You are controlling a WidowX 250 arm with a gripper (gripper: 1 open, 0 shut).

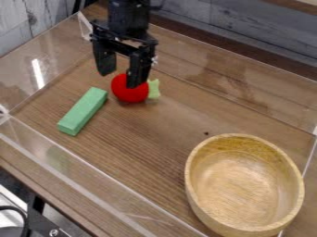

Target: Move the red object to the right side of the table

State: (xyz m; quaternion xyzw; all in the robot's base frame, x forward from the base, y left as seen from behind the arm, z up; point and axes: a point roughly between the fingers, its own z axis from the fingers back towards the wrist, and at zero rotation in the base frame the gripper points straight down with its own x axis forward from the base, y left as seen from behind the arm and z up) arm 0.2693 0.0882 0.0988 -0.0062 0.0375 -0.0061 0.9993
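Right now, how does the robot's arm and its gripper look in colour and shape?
The gripper is all black, with two long, straight parallel fingers hanging from a blocky black wrist body. No cables or markings can be made out on it.

From my remote seat I see a grey plank wall (254, 18) running behind the work area, its boards weathered-looking and evenly lit. At the lower left corner a dark stretch of floor (13, 205) shows, with some black frame or cabling (37, 227) I can't make out. Soft light leaves pale glare.
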